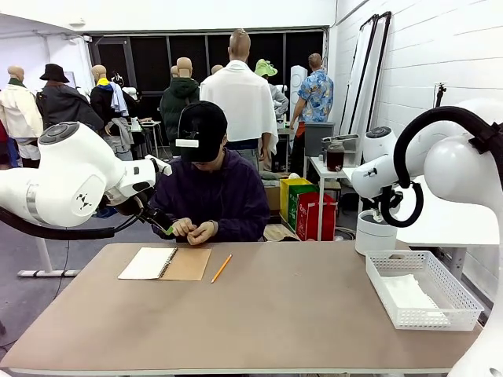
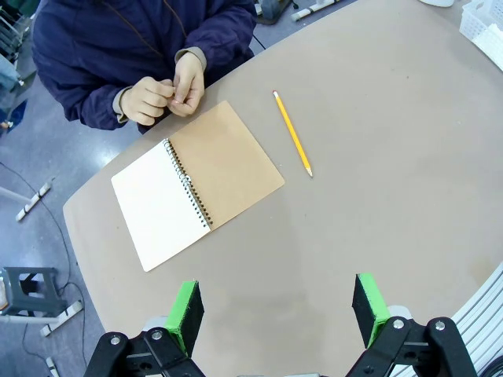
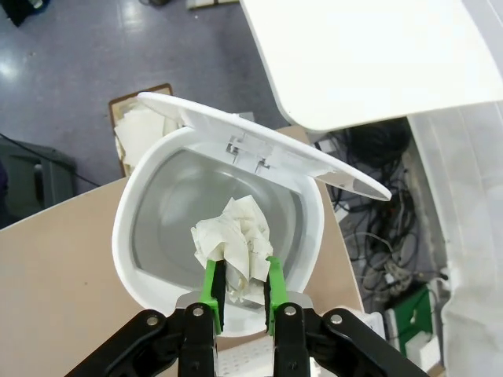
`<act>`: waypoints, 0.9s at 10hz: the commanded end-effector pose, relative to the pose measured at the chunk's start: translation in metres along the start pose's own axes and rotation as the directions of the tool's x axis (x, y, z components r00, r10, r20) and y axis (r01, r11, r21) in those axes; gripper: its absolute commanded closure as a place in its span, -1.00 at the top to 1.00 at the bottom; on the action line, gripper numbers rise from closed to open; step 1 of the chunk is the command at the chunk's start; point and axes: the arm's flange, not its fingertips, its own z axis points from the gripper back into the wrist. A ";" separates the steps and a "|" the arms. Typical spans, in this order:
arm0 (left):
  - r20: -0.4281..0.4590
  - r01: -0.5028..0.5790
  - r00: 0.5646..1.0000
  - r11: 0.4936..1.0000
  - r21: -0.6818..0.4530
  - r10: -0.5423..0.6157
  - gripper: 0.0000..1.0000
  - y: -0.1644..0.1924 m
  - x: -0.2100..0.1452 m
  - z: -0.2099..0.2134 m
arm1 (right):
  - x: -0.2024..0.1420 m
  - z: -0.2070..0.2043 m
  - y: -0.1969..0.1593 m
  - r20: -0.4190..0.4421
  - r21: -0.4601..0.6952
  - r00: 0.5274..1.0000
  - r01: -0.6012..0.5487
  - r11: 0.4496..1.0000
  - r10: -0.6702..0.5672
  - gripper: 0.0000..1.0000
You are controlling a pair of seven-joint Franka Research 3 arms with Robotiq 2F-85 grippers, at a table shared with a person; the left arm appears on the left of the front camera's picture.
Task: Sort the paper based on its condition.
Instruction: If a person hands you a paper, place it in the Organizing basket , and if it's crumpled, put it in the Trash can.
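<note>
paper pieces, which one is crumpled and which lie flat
The crumpled paper is the wad pinched in the right gripper over the open white bin. The flat sheets lie in the white mesh basket.

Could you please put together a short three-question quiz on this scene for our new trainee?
1. True or false: the right hand is shut on a crumpled paper above the open white bin.
2. What lies between the spiral notebook and the mesh basket on the table? A) a pencil B) scissors C) a ruler
3. Are the fingers of the left hand apart or together, and do they hold anything?

Key
1. True.
2. A, the pencil.
3. Apart, with nothing between them.
</note>
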 end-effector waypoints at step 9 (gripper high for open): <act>-0.001 -0.001 1.000 1.000 0.000 0.001 1.00 0.001 -0.001 0.000 | 0.008 0.001 0.006 -0.013 0.073 0.996 0.092 0.993 -0.091 1.00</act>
